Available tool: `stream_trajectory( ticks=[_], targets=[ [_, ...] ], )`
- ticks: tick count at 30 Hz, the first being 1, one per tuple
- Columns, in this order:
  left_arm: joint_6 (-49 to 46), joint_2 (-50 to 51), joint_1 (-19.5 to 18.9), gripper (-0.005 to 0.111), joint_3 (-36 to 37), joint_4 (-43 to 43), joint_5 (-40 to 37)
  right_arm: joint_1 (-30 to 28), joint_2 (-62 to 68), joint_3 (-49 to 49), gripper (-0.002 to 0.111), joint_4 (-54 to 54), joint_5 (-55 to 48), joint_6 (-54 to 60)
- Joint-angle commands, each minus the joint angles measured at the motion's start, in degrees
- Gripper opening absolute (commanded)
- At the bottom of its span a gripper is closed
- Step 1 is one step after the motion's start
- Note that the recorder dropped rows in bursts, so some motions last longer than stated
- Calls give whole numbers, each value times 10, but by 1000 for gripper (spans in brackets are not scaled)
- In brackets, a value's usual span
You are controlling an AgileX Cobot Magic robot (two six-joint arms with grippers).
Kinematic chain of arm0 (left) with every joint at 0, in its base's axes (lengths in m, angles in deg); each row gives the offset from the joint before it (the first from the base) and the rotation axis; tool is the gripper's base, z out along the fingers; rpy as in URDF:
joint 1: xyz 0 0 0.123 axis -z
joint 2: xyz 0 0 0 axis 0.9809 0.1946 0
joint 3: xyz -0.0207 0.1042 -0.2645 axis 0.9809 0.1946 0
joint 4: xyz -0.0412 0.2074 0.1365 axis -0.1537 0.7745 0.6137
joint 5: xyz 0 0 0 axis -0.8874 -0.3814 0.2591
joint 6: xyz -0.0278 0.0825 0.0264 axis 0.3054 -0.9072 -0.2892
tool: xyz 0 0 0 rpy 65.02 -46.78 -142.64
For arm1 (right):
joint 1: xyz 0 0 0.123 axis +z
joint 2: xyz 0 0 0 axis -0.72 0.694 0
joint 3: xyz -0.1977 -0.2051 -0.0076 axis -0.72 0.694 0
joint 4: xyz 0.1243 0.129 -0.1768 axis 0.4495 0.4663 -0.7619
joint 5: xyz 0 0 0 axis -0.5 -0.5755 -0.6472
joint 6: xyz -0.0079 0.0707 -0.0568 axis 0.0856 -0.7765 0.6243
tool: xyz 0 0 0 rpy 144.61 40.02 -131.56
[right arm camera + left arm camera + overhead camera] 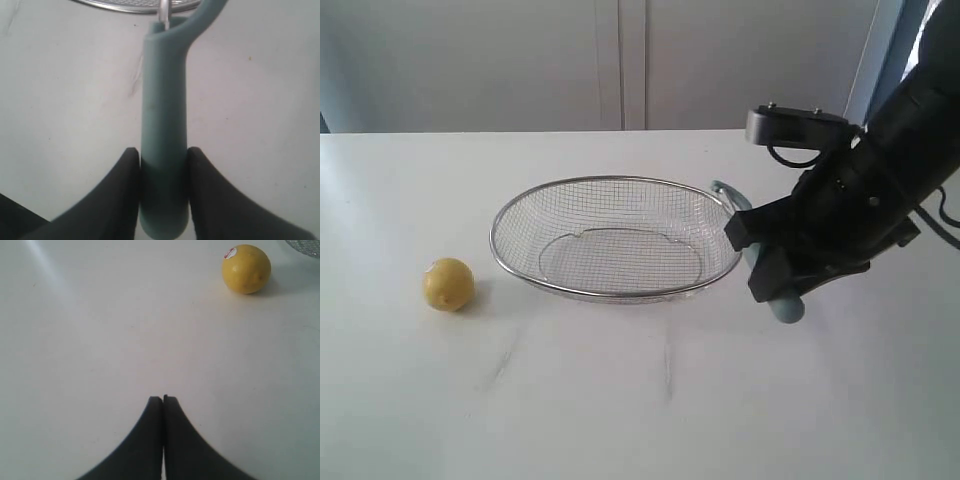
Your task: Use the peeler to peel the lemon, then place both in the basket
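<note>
Step in hand: securing the peeler (165,90). Your right gripper (164,161) grips its handle between both fingers. Your left gripper (163,401) is clenched and empty, with the lemon (246,269) well beyond its fingertips. The next move likely requires opening it around the lemon.

Lemon (448,284) left of basket (610,180) — right gripper (760,258) holds peeler (788,308) beside it.

Bright, diffuse light washes the white table (620,400) nearly featureless. In the exterior view the lemon (448,284) throws a soft shadow toward three o'clock (faint, short). A pale glare streak crosses the left wrist view; the peeler (165,125) blurs close up.
</note>
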Motion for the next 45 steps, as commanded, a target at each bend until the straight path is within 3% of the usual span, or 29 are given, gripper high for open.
stream_trajectory(
  ticks=[1, 28, 45],
  targets=[
    [-3, -3, 1, 0, 5, -3, -5, -7, -6, 4, 0, 6, 6, 8],
    [-3, -3, 1, 0, 5, -3, -5, -7, -6, 4, 0, 0, -4, 8],
    [-3, -3, 1, 0, 5, -3, 118, -7, -6, 4, 0, 1, 1, 8]
  ],
)
